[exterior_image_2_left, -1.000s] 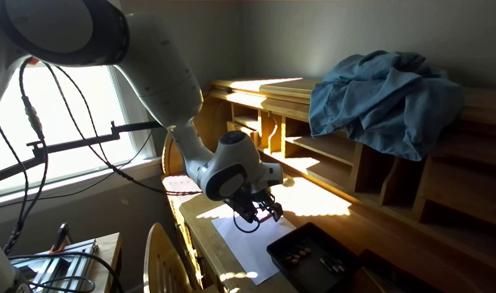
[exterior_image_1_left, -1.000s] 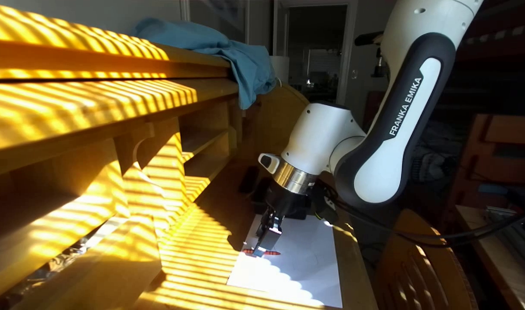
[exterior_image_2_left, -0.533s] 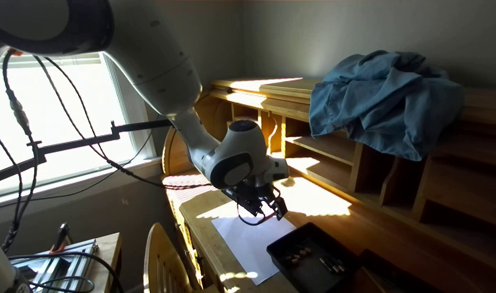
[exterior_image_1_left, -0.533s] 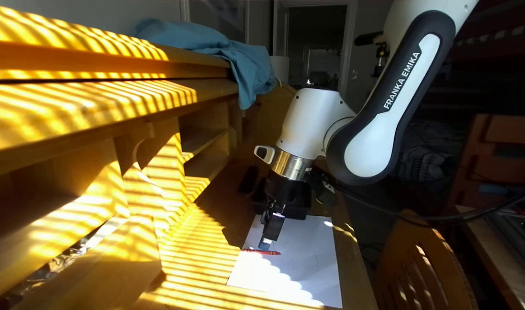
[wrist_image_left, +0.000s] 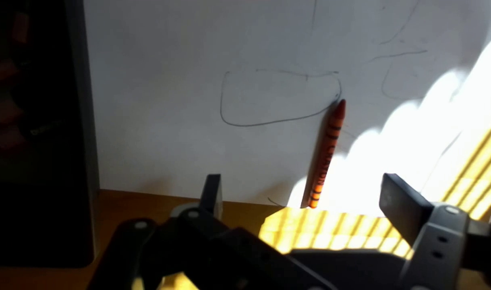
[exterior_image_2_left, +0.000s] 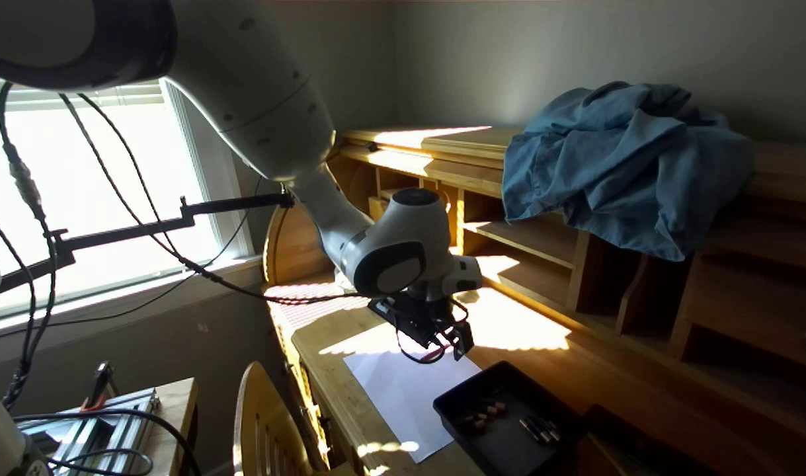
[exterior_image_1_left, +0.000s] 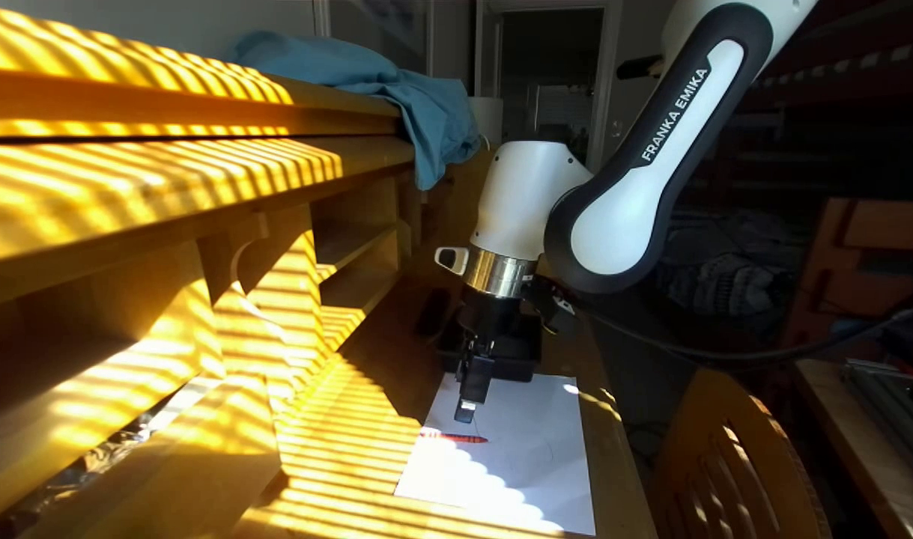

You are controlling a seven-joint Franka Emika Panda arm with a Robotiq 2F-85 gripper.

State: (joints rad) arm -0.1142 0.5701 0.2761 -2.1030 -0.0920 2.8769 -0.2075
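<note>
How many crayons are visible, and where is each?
1 for certain: the red crayon, lying on the white paper near the open jaws. The small items in the black tray are too unclear to identify; more may hide there.

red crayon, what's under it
White paper, with a thin drawn outline near the tip of the crayon. Any marks directly beneath the crayon are hidden.
</note>
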